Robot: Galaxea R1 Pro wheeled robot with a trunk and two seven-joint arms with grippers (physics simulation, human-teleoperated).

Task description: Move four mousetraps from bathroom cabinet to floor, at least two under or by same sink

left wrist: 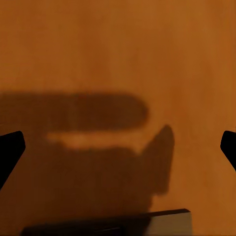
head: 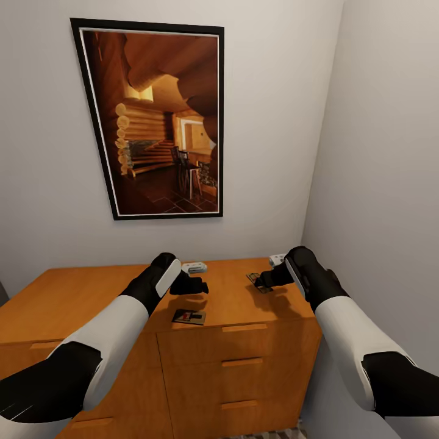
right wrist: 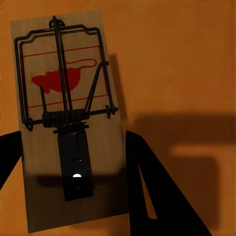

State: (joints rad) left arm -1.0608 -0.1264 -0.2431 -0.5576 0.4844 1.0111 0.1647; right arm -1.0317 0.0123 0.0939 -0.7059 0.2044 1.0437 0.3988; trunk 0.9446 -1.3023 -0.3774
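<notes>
My right gripper point(right wrist: 73, 172) is closed on a mousetrap point(right wrist: 69, 118) by its long sides; left gripper point(left wrist: 118, 147) gapes empty.

A plain pale grey back wall point(head: 274, 122) is met at a corner by a matching side wall point(head: 390, 183). A black-framed picture of a log-cabin interior point(head: 155, 119) is hung on the back wall. A strip of patterned floor tile point(head: 274, 434) is seen at the bottom edge

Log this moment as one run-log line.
left gripper: open, above cabinet top | right gripper: closed on mousetrap | second mousetrap: near front edge
</notes>
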